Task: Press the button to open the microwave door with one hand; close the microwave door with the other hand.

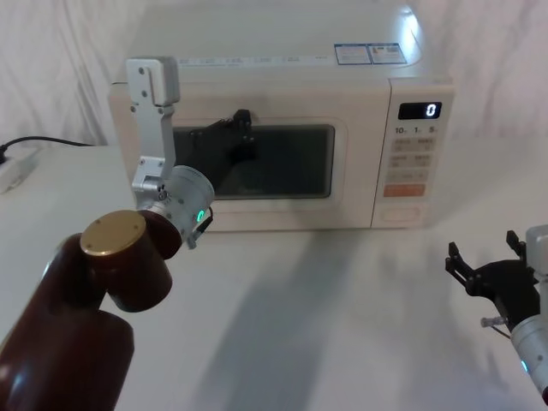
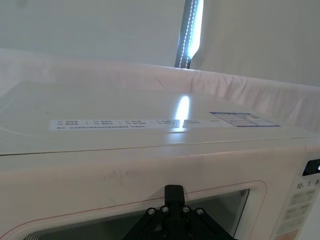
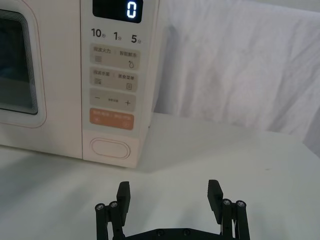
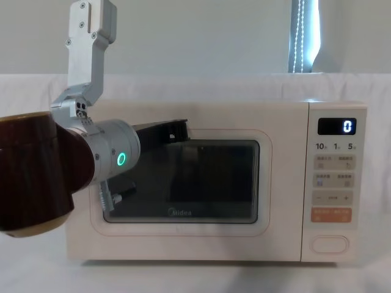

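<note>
With the microwave door (image 1: 257,163) shut, left end effector (image 1: 242,120), state unclear, pressed against it; right end effector (image 3: 169,196) open, facing the button (image 3: 110,148).

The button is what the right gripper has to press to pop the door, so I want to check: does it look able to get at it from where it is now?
Probably yes. The right gripper, fingers open, sits low on the table side facing the button, with bare table between them. The left gripper is up at the microwave door, away from that path.

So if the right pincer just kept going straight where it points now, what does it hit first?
Probably the lower end of the control panel, near the button. The open right pincer faces it across bare table; depth is hard to judge.
</note>
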`<act>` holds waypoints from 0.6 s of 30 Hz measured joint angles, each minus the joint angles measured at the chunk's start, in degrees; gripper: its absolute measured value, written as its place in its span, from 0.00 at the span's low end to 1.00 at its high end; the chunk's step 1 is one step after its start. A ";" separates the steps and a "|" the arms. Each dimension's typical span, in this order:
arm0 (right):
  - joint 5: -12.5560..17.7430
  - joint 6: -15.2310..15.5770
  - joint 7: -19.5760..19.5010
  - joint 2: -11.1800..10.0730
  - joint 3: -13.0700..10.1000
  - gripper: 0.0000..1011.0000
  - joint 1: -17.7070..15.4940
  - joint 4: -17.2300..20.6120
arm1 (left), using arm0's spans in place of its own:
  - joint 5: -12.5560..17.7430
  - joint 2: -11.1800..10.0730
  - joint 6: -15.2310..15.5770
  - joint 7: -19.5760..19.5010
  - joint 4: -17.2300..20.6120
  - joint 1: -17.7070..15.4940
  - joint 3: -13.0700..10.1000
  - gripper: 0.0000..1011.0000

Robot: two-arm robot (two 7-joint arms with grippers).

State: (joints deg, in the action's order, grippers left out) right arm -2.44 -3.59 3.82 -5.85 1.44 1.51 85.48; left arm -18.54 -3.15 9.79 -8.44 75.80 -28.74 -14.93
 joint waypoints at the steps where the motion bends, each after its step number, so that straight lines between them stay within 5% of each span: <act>1: 0.00 0.00 0.00 0.00 0.00 0.99 0.00 0.00 | 0.00 0.00 0.00 0.00 0.00 0.00 0.00 0.00; 9: 0.00 0.00 0.00 0.00 0.00 0.99 0.00 0.00 | 0.08 0.08 0.25 -0.14 0.83 0.39 0.19 0.00; 18: 0.00 0.00 0.00 0.00 -0.01 0.99 0.00 0.00 | -0.92 -0.91 2.47 -0.70 7.13 3.38 0.15 0.00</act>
State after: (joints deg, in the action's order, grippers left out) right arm -2.44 -3.59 3.82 -5.86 1.44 1.51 85.48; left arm -19.47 -4.06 12.26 -9.14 82.93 -25.36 -14.78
